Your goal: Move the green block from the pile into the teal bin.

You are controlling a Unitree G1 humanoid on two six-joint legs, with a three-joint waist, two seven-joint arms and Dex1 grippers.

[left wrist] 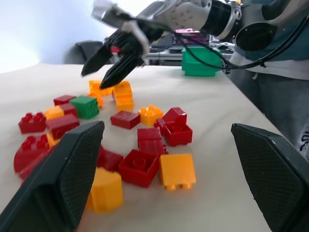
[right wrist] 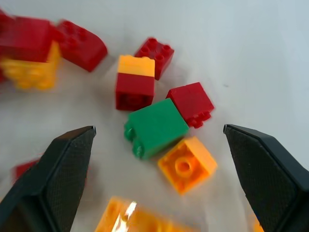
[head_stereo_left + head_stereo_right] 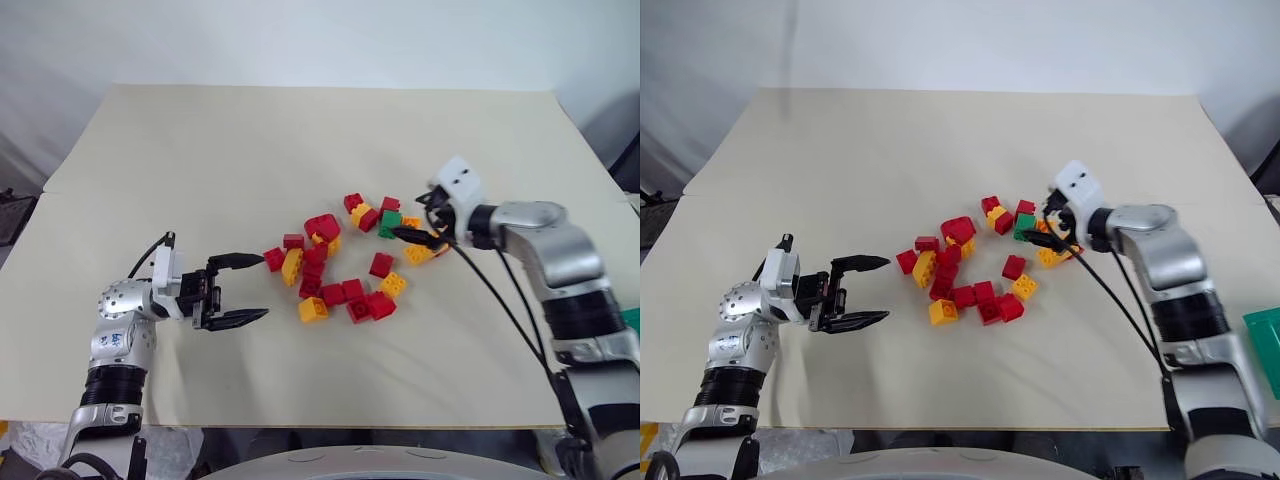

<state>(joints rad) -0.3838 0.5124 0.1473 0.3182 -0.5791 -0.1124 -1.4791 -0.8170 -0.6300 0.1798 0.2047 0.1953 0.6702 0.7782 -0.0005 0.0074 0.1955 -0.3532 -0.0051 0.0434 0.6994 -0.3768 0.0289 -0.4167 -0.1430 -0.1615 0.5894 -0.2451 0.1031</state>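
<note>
Right wrist view: the green block (image 2: 155, 126) is seen lying on the table, in the gap between the two spread black fingers (image 2: 55, 181) of the right pincer.
Right pincer (image 3: 415, 239): it is spread wide and nothing is grasped; it is held just over the green block, at the right end of the pile (image 3: 340, 262).
Green block's neighbours: a red brick (image 2: 191, 103) is touched on its far side, and an orange brick (image 2: 186, 164) on its near side; a red brick with an orange top (image 2: 134, 82) is found just past it.
Left pincer (image 3: 240, 290): it is spread apart too, with nothing in it; its tips are pointed at the left end of the pile, and a red brick (image 3: 274, 259) is seen just beside its upper finger.
Pile: red and yellow-orange bricks are scattered on the pale table (image 3: 200, 160) between the two pincers.
Teal bin (image 3: 1265, 345): a corner of it is seen well to the right of the right pincer, on the right side of the table.
</note>
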